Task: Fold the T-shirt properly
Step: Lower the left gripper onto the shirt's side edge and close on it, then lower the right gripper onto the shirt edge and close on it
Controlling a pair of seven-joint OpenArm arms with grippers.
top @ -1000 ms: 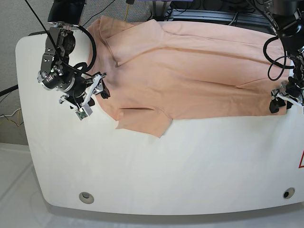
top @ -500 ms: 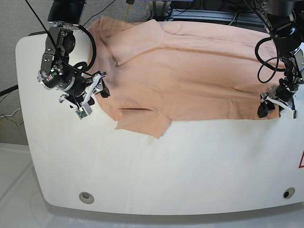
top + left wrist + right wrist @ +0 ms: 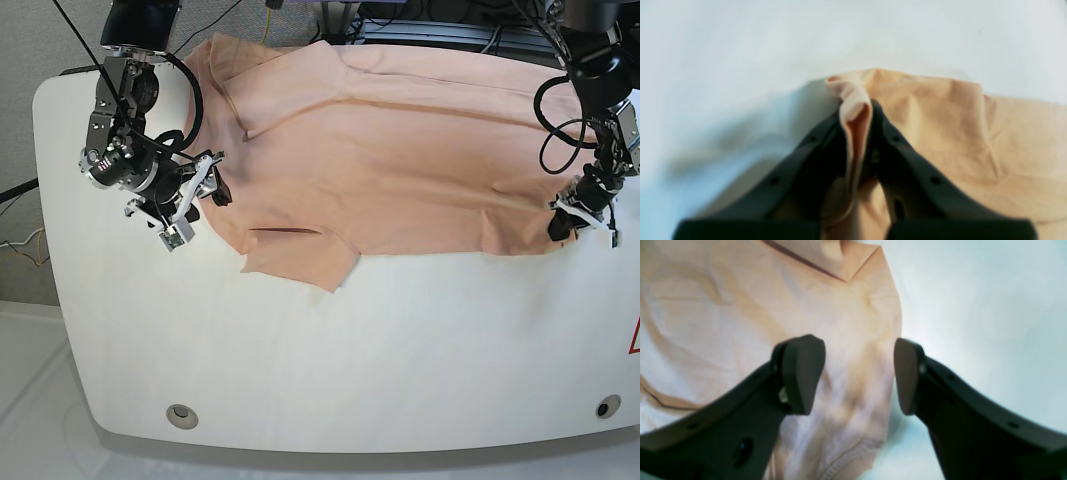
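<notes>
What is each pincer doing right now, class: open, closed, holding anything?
Left pincer: closed on a fold of the peach cotton T-shirt.
Right pincer: open, holding nothing, poised above the T-shirt's edge.

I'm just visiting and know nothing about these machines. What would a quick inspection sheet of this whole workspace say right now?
Surface: white table with rounded corners, a round fitting near each front corner.
Job's things: peach T-shirt spread flat across the far half, one sleeve pointing toward the front edge.
Clutter: nothing seen on the table besides the shirt.
Grippers: left gripper is shut on a bunched corner of the shirt at its hem end; right gripper stands open at the shirt's edge near the sleeve, holding nothing.
Cables: black cables loop along both arms; more hang behind the table.
Surroundings: grey wall and pale floor; dark equipment behind the far edge.
</notes>
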